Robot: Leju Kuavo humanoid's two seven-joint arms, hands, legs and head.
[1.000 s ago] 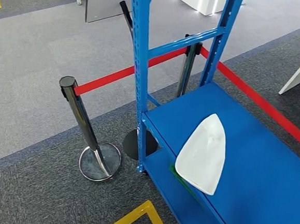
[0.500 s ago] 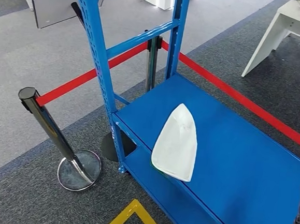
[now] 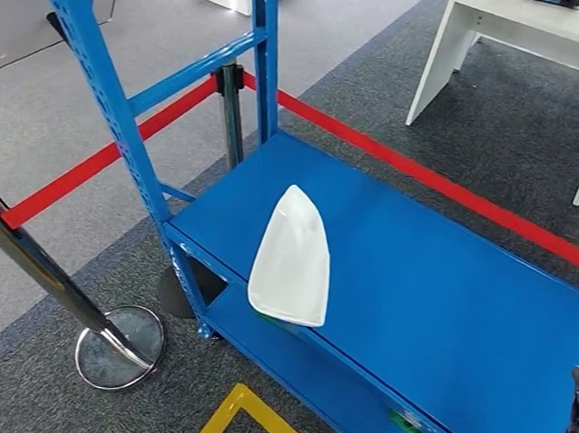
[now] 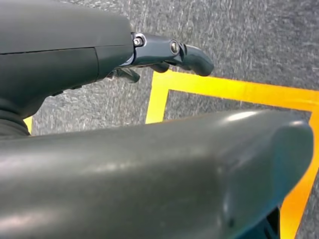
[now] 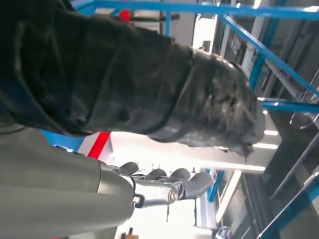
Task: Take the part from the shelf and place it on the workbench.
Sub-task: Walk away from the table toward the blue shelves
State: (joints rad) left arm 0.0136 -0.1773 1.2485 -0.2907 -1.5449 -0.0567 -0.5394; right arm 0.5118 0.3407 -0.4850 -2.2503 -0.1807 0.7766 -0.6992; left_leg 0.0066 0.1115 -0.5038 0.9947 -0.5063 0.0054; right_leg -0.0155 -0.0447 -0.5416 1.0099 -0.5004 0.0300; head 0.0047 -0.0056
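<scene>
Grey carpet floor [image 3: 64, 149] w/ yellow tape [image 3: 255, 419], red barrier belt [image 3: 441, 183], chrome post [image 3: 40, 267], white table [image 3: 513, 33].

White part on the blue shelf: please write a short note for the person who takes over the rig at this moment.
Left hand: holds nothing, fingers extended, hanging over dark carpet with yellow floor marking.
Right hand: holds nothing, fingers apart, raised near the blue shelf; its fingertips show at the head view's lower right corner.
White part: lies flat on the shelf near the front edge, its wide end slightly overhanging, untouched.
Done: the robot faces the shelf.
Left: reach, grasp the part, carry it to the workbench, possibly the white table behind the red barrier belt.
</scene>
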